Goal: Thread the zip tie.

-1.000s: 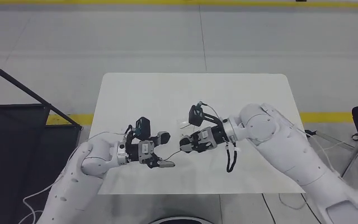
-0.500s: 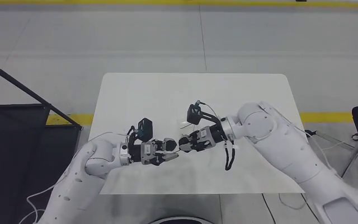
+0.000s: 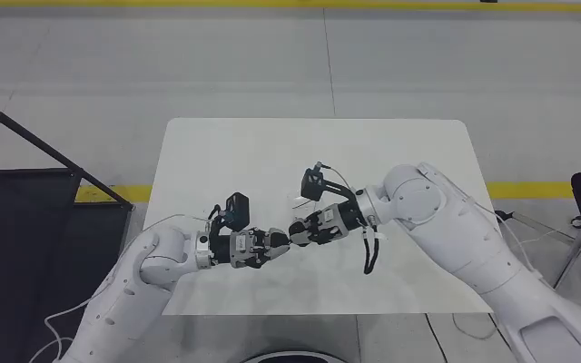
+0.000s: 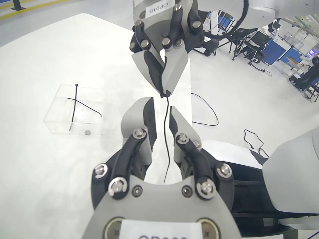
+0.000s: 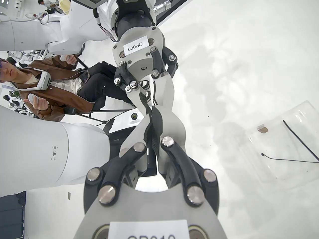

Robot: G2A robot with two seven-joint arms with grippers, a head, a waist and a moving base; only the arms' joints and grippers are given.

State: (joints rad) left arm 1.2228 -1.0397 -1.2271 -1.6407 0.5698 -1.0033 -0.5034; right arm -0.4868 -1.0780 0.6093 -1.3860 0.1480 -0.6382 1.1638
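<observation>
Above the white bench [image 3: 227, 154] the two arms meet tip to tip. The right jaws are pinched tight on one end of the black zip tie [image 4: 166, 135]. Its strand runs between the left jaws, which stand slightly apart, gripping nothing. Nearby, a clear tray [image 4: 72, 129] holds two spare ties [image 4: 74, 105].

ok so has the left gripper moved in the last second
Yes. In the top view the left gripper has shifted a little to the right, toward the right gripper.
</observation>
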